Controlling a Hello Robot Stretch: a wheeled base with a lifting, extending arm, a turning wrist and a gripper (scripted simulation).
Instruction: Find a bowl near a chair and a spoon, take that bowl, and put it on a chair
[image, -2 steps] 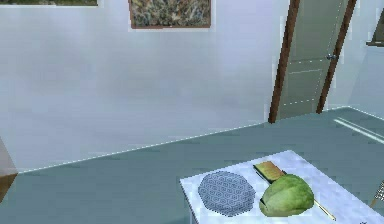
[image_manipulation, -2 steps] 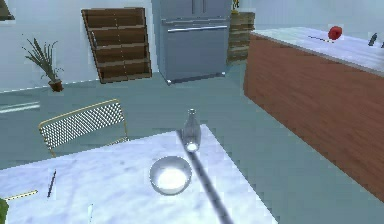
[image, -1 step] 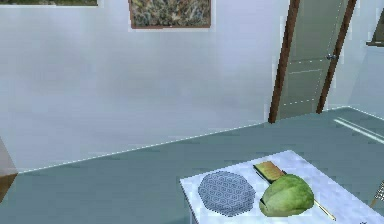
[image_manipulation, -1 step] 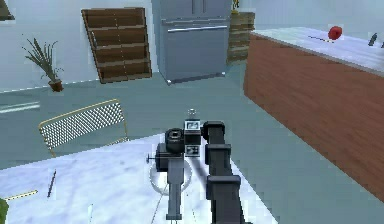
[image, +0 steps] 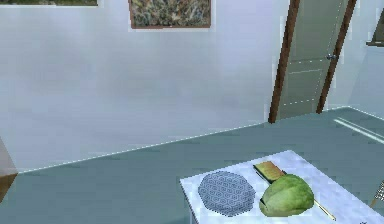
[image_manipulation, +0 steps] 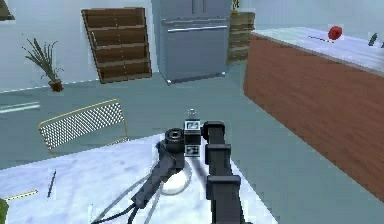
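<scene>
Inspecting the arm side view: the gripper (image_manipulation: 170, 158) stands above the white marbled worktop (image_manipulation: 90, 170), and a pale, rounded, shallow bowl (image_manipulation: 180, 183) lies on that worktop at its far end. Whether the gripper is grasping the bowl or is released cannot be told, nor whether the two touch.

A chair with a pale mesh back (image_manipulation: 85, 125) stands just beside the worktop's far edge. A thin dark utensil (image_manipulation: 52, 184) lies nearer the view's left, too small to confirm as a spoon. This placing fits the task's description. A grey faceted dish (image: 224, 192) beside a green leafy head (image: 287, 195) shows in the forward view and is judged the less likely candidate.

Handling assessment: the bowl is judged rigid, light and smooth, probably glazed, so slippery and liable to chip or break if dropped. Its curved outside offers poor purchase. Hold is best taken across the rim wall, keeping the bowl level during the lift and the transfer to the chair seat.
</scene>
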